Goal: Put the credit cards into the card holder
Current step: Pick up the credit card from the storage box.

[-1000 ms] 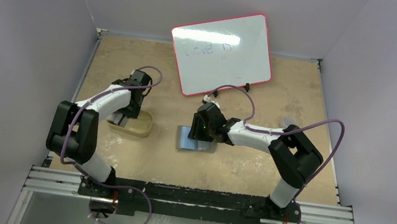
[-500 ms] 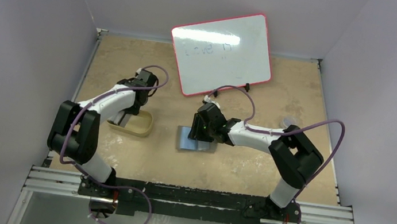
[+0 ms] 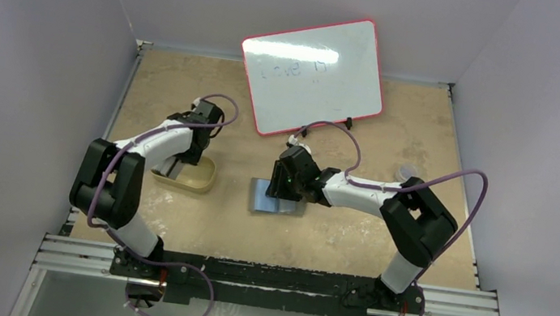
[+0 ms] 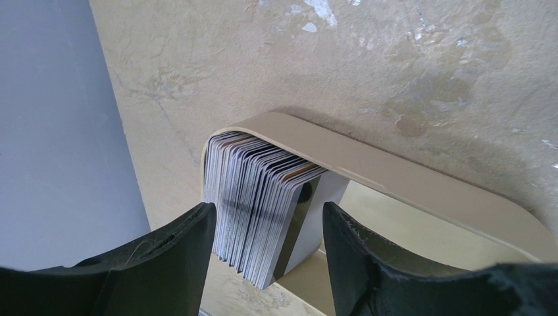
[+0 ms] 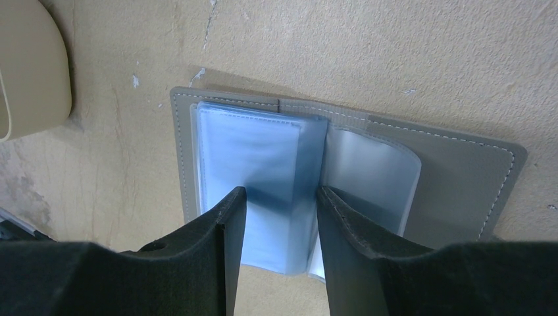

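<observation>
With left claw point(image 4: 266, 210) spread wide astride cards point(image 4: 253, 197) upright in tin point(image 4: 408, 184), and right claw point(image 5: 279, 194) parted over blue sleeves point(image 5: 250, 151) of holder point(image 5: 460, 171) lying open on table point(image 5: 395, 52) near tin.

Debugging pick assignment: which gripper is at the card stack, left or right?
The left gripper: it straddles the cards standing on edge in the tan tin. The right gripper is over the open wallet instead.

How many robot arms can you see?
2. The left arm reaches over the tan tin partly filled with credit cards on the table's left side. The right arm hangs over the open card holder near the middle. No others show.
</observation>
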You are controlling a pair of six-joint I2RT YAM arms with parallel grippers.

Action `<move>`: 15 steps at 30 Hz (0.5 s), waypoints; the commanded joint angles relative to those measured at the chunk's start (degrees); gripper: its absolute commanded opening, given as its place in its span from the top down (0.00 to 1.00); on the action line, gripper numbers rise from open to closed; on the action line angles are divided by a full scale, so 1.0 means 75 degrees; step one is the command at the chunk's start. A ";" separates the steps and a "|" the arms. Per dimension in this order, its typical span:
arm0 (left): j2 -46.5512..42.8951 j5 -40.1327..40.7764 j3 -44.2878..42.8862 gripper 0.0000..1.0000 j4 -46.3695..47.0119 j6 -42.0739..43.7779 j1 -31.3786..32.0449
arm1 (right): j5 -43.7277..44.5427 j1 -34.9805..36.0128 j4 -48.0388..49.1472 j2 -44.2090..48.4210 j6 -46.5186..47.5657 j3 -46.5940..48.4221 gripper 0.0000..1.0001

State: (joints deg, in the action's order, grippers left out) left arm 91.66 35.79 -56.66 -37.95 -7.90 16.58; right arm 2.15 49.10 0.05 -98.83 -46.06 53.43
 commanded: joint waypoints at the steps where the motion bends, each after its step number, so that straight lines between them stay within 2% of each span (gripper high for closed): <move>1: -0.0058 0.0639 0.0045 0.41 0.0325 0.0028 0.0028 | 0.0052 0.0013 -0.0435 0.0169 -0.0019 -0.0175 0.53; 5: -0.0064 0.0776 0.0029 0.43 0.0383 0.0068 0.0036 | 0.0038 0.0002 -0.0415 0.0192 -0.0022 -0.0189 0.53; 15: -0.0242 0.0604 -0.0120 0.58 0.0396 0.0107 0.0035 | 0.0006 -0.0025 -0.0365 0.0236 -0.0011 -0.0262 0.54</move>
State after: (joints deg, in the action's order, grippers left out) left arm 91.72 38.83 -56.34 -36.27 -7.86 16.82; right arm 2.00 49.06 0.23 -98.52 -46.06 53.06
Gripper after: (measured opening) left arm 0.440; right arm 0.467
